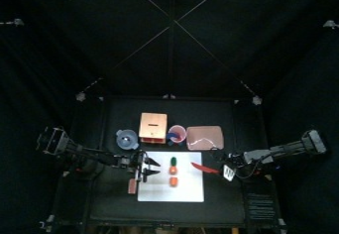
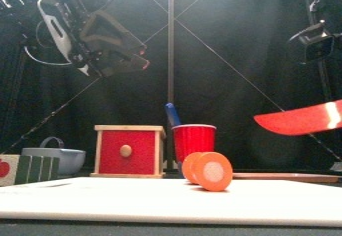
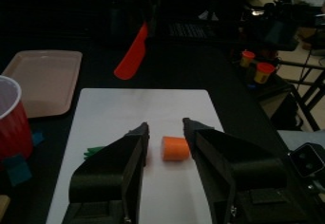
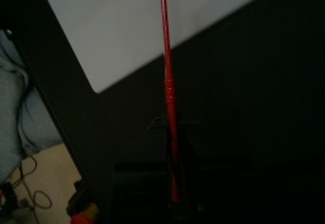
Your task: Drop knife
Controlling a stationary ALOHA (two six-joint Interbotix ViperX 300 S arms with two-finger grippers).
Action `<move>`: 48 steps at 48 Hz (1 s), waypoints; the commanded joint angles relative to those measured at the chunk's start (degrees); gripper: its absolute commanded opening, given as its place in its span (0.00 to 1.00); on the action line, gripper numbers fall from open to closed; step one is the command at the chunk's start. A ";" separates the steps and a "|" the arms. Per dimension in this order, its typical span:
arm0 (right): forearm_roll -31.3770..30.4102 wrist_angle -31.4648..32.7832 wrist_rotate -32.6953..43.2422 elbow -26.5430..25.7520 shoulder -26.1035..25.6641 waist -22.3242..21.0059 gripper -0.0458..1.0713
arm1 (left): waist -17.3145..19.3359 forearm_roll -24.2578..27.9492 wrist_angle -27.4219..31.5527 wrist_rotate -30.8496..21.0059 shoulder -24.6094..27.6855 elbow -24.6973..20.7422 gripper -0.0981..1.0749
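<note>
Holding: the right gripper (image 1: 228, 167) is clenching the knife (image 2: 302, 118) between nearly closed jaws, and the red blade is sticking out level above the table in the front view.
Knife position: it is hanging in the air over the right edge of the white board (image 1: 169, 176), touching nothing beneath it; in the left wrist view it is showing as a slanted red strip beyond the board's far end.
Knife edge-on: in the right wrist view it is appearing as a thin red line running out from the jaws over the board's corner.
Left gripper: the left gripper (image 3: 164, 150) is hovering with its jaws spread wide and gripping nothing, and the orange-red piece (image 3: 176, 148) is lying on the board seen between them.
Board contents: a small green piece (image 1: 172, 161) is lying near the orange-red piece.
Behind the board: a red box (image 2: 128, 151), a red cup (image 2: 194, 140) and a pink plate (image 1: 205, 137) are standing on the table (image 1: 245, 193), well apart from the knife.
Far left: a grey bowl (image 2: 59, 158) is sitting beside the box.
</note>
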 commanded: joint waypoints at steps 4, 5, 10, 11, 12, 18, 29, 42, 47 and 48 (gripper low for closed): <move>0.35 1.49 0.00 -0.18 0.26 -0.44 0.28 | 0.35 0.09 -0.53 0.09 -0.70 -0.53 0.72; 0.44 1.67 0.00 -0.09 0.26 -0.62 0.30 | 0.35 0.00 -0.53 0.09 -0.70 -0.53 0.72; 0.62 2.11 0.09 0.44 0.35 -1.58 0.41 | 0.35 0.00 -0.53 0.09 -0.70 -0.44 0.72; 0.79 2.11 0.09 0.44 0.26 -1.93 0.44 | 0.35 0.00 -0.53 0.09 -0.70 -0.44 0.72; 0.97 2.11 0.00 0.62 0.26 -2.20 0.47 | 0.44 0.09 -0.44 0.09 -0.70 -0.44 0.72; 0.62 2.55 -0.09 0.70 0.26 -3.96 0.70 | 0.53 0.00 -0.53 0.00 -0.79 -0.09 0.72; -1.49 2.99 -0.18 -0.35 0.00 -4.48 0.97 | 1.14 -0.09 -0.44 0.00 -0.79 0.79 0.72; -3.34 -16.08 0.18 -1.41 2.90 -5.27 0.97 | 2.37 -0.35 -0.53 -0.18 -0.70 1.85 0.72; 0.35 -25.49 0.09 -2.72 7.91 -5.45 0.97 | 2.37 -0.62 -0.53 -0.18 -0.70 2.02 0.72; 0.70 -26.54 0.09 -3.16 9.05 -5.62 0.97 | 2.37 -0.62 -0.53 -0.18 -0.70 2.02 0.72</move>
